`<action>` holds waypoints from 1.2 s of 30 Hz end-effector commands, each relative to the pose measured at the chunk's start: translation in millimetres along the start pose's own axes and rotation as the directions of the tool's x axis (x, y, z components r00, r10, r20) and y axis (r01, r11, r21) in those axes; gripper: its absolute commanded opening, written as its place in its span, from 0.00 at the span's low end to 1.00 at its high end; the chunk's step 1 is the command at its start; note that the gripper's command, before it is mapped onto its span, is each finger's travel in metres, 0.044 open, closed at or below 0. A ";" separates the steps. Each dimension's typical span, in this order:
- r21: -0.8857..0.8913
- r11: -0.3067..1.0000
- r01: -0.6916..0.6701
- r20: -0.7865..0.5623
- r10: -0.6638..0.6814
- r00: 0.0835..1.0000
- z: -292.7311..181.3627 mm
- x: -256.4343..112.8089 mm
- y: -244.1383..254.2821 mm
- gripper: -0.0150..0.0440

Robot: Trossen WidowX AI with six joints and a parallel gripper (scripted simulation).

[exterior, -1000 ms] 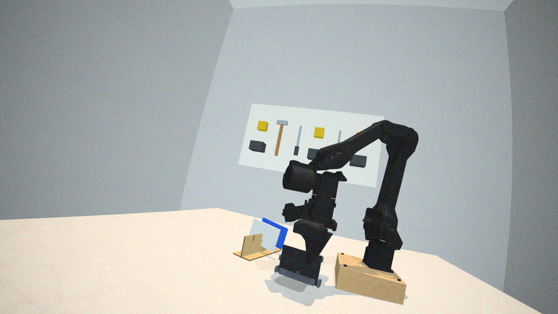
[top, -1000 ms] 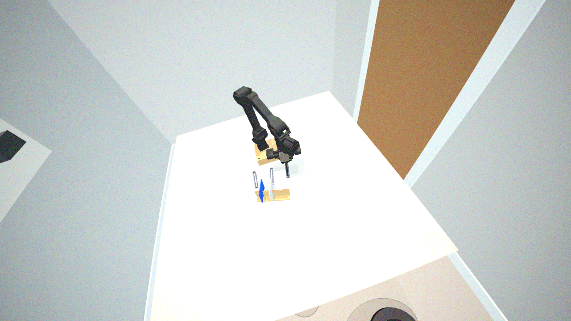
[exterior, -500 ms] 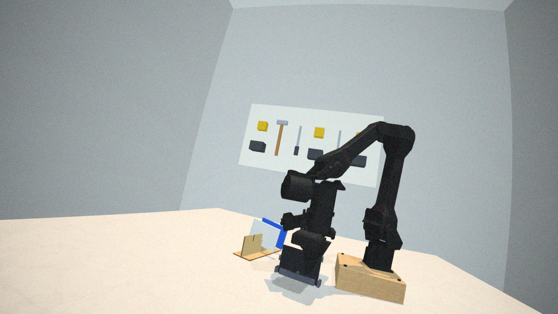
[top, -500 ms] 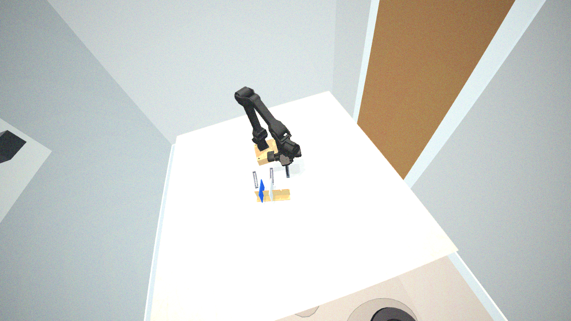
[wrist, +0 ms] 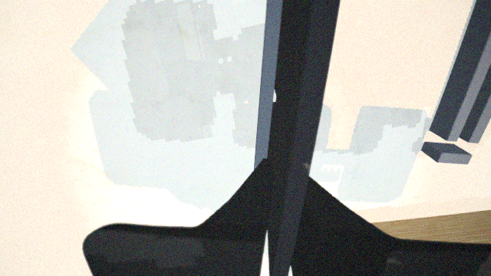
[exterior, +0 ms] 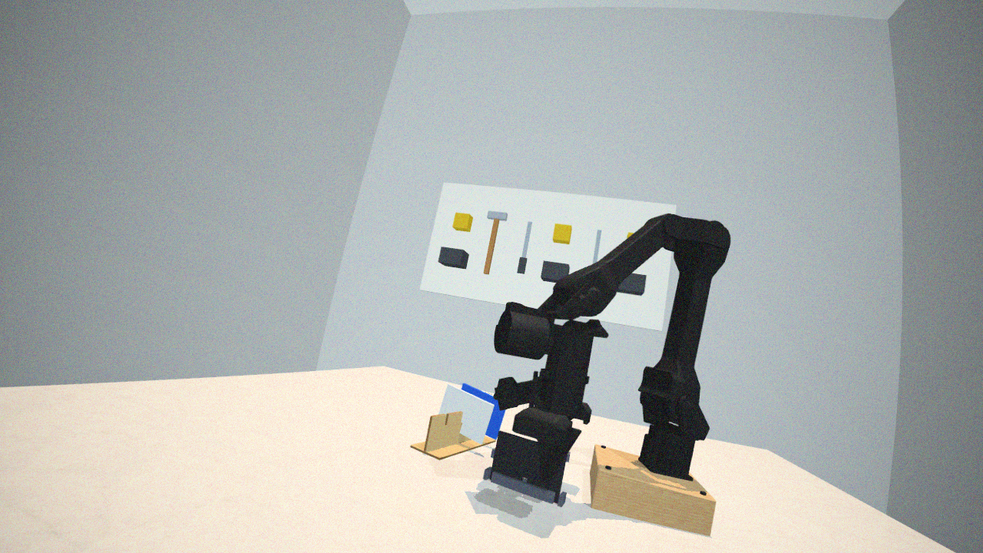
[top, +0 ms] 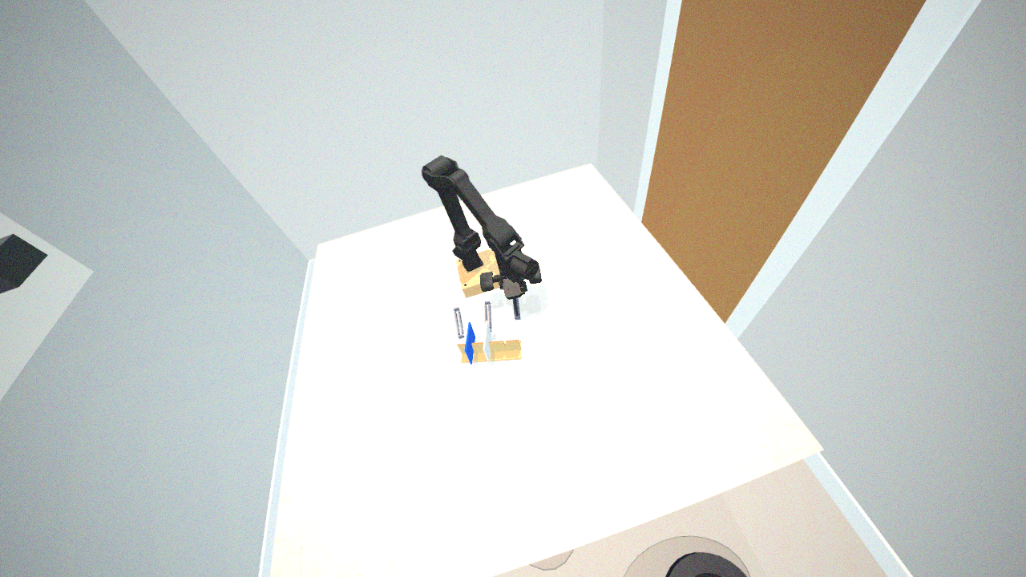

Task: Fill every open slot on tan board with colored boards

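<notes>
Pincer (top: 513,292) (exterior: 547,433) (wrist: 275,168) narrow, gripping the black board (top: 515,306) (exterior: 524,459) (wrist: 303,77) in its holder (top: 518,316) (exterior: 520,485) (wrist: 267,57), nearer the counter's (top: 609,394) (exterior: 206,467) (wrist: 31,134) far edge in the top view; best lift straight up, untilted, before turning toward the open slot.

Arm base block (top: 470,290) (exterior: 649,498): wood, visible grain | tan board (top: 509,350) (exterior: 443,433): wood-like, smooth | arm (top: 477,200) (exterior: 693,302): matt black | blue board (top: 470,344) (exterior: 498,418): smooth, matt
</notes>
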State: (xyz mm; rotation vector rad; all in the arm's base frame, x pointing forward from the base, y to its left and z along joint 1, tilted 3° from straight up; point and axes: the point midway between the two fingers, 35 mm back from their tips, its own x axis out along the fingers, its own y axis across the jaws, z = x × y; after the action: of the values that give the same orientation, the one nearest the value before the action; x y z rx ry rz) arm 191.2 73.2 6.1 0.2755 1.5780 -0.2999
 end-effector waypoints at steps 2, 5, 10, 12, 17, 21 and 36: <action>0.004 1.000 -0.002 -0.004 0.003 1.000 -0.5 -1.9 0.4 0.25; 0.004 1.000 -0.003 -0.004 0.003 1.000 -0.5 -6.9 0.4 0.25; 0.004 1.000 -0.003 -0.004 0.003 1.000 -0.3 -15.6 0.4 0.25; 0.004 1.000 -0.003 -0.004 0.003 1.000 -0.2 -19.3 0.4 0.25; 0.004 1.000 -0.003 -0.004 0.003 1.000 -0.1 -28.6 0.4 0.25; 0.004 1.000 -0.003 -0.004 0.003 1.000 0.0 -36.4 0.4 0.25; 0.004 1.000 -0.003 -0.004 0.003 1.000 0.3 -68.8 0.2 0.25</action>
State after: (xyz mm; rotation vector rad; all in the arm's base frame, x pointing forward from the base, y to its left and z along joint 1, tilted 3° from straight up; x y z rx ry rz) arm 192.9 73.8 67.0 0.2777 1.5879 -0.3042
